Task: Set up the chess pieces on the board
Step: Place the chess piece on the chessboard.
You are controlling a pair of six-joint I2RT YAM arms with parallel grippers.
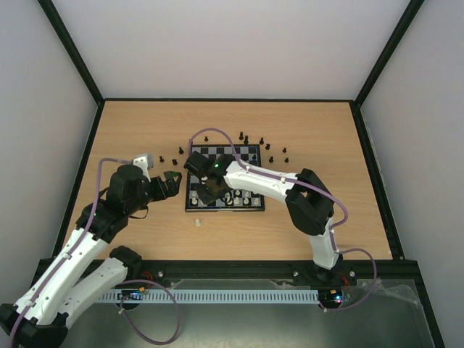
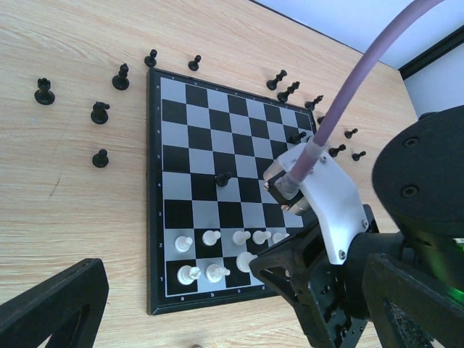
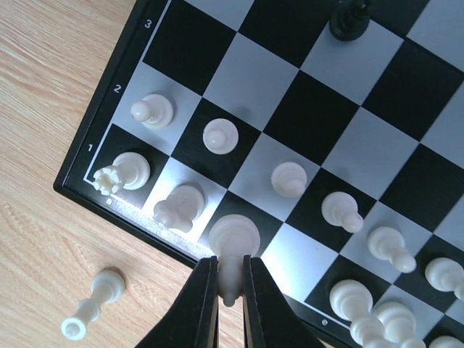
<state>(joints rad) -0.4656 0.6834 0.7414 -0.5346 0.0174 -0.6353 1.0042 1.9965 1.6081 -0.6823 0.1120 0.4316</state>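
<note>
Flanking piece in right claw: knight, pawns

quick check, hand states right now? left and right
Left hand: open, holding nothing.
Right hand: closed on a white chess piece.

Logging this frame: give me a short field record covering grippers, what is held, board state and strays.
left gripper: open, empty, left of the board
right gripper: shut on a white piece at the near row, third square from the corner
on board: white pieces in the two near rows; one black piece mid-board
off board: standing white piece by the near left corner; black pieces scattered left and beyond
</note>
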